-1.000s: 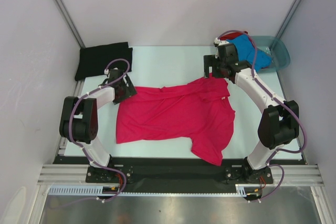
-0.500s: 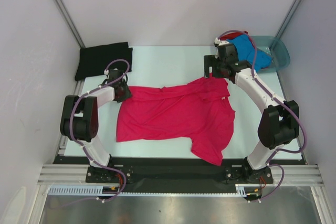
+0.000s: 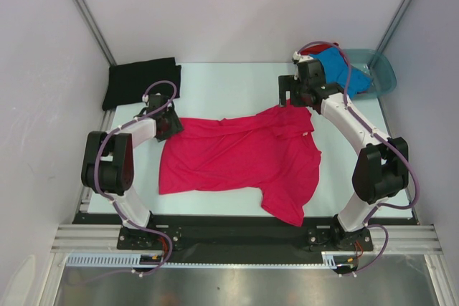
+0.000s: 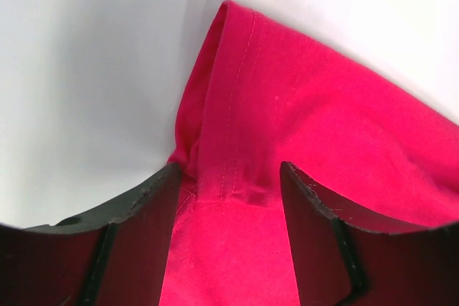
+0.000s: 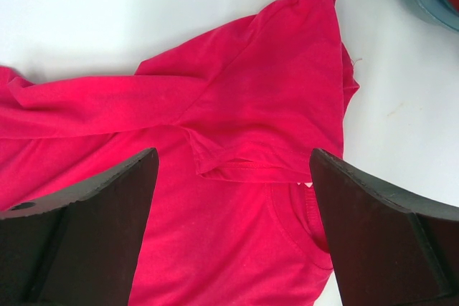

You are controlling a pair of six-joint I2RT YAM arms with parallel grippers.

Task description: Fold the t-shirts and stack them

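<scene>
Bright magenta-pink cloth t-shirt lies spread open, rumpled, across the middle of the pale table, one sleeve trailing toward the near edge.

Left gripper sits at the shirt's far-left corner. In the left wrist view its black fingers are apart, one each side of a stitched hem fold of the pink cloth. The left finger touches the cloth edge and the cloth runs through the gap. No pinch shows, so it reads as released.

Right gripper hangs over the shirt's far-right part, near the collar and sleeve. In the right wrist view its fingers are spread wide with nothing between them, and the pink shirt lies flat below.

Versus a second ago: the left gripper is a little less open. The shirt outline looks the same, with no lift or drag. Right arm unchanged. No visible change from half a second ago.

Folded black cloth t-shirt lies at the far-left corner of the table, well apart from the pink one. Bright blue t-shirt is heaped in the translucent teal plastic basin at the far right. A bit of red t-shirt shows just beside the blue, behind the right arm.
</scene>
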